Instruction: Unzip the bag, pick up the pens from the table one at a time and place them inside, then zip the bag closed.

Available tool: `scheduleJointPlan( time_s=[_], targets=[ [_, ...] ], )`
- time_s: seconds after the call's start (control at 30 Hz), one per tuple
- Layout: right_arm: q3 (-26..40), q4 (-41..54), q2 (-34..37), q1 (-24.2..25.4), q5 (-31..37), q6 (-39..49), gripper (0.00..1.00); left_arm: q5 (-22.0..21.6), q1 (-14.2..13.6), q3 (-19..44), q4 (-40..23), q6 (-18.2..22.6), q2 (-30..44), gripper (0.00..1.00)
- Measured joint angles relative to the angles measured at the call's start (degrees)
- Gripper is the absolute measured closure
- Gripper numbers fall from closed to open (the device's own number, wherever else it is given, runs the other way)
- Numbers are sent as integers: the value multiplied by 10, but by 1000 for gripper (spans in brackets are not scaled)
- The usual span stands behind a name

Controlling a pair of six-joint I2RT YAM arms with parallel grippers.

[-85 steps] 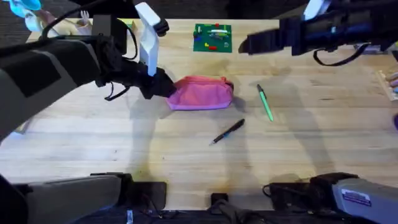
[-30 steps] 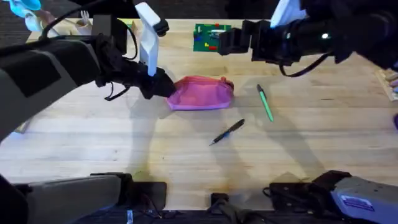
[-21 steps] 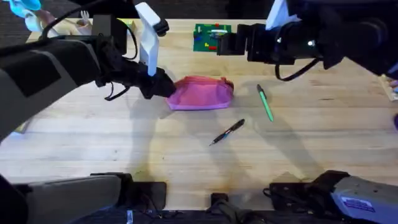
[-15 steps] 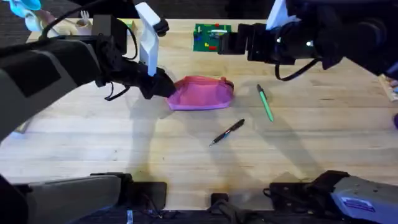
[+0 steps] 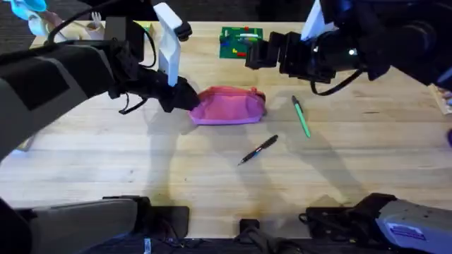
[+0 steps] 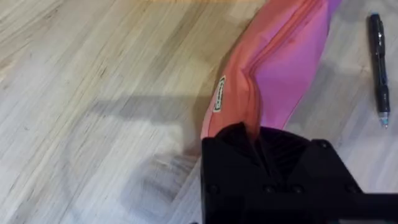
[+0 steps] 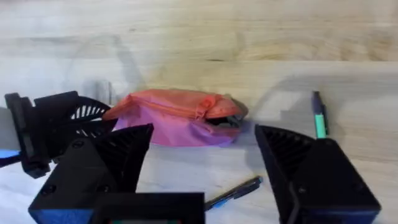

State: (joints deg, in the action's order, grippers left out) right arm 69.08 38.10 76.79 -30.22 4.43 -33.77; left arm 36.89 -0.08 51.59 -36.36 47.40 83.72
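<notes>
The pink bag (image 5: 229, 106) lies on the table (image 5: 212, 176) just behind the middle, its zipper running along the top. My left gripper (image 5: 185, 97) is shut on the bag's left end; in the left wrist view the black fingers (image 6: 273, 155) pinch the pink fabric (image 6: 286, 62). My right gripper (image 5: 253, 55) hangs open above the table, behind the bag's right end. Between its spread fingers (image 7: 99, 168) I see the bag (image 7: 180, 118). The green pen (image 5: 301, 116) lies right of the bag. The black pen (image 5: 258, 149) lies in front of it.
A green board with small parts (image 5: 241, 42) sits at the table's far edge, right beside my right gripper. Small items lie at the far left corner (image 5: 42, 25) and at the right edge (image 5: 443, 95). Bare wood spreads in front of the pens.
My right gripper has turned, shifted slightly left and come down a little toward the bag's right end. The left gripper, bag and pens have not moved.
</notes>
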Motion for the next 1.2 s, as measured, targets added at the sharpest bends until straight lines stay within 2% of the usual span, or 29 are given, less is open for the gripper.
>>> scheduleJointPlan(
  time_s=[0.3, 1.2],
  targets=[
    [0, 2, 11, 0, -11, -4, 4, 0, 0, 0, 0, 0, 0, 959],
    [0, -50, 159, 0, -13, -4, 4, 0, 0, 0, 0, 0, 0, 959]
  ],
)
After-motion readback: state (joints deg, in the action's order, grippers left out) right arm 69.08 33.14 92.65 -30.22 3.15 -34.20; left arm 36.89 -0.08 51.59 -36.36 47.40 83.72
